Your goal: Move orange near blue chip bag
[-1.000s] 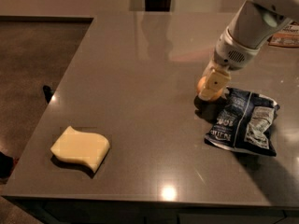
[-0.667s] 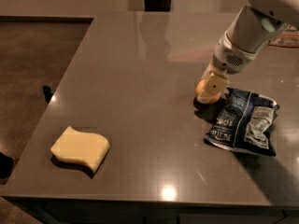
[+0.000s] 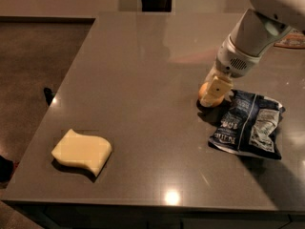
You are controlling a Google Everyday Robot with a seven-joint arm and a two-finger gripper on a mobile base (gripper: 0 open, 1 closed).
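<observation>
Nearest, front-left on the gray tabletop (image 3: pixel 143 56), lies a pale yellow wavy sponge (image 3: pixel 82 151). Further back on the rt side sits the crinkled blue chip bag (image 3: pixel 250 125). Just beside its top-left corner is the orange (image 3: pixel 204 90), w/ the gripper (image 3: pixel 210 98) down over it; whether the claw is gripping can't be told.

Main print in view was on the blue chip bag (image 3: pixel 249 126): large white lettering across the navy foil, plus finer print on its white-silver panel. All of it was too small and crinkled to read, so no brand or number. The gripper (image 3: pixel 212 96) was at the orange (image 3: pixel 204 89), just left of the bag on the desk (image 3: pixel 138 75), with no legible marking on it.
</observation>
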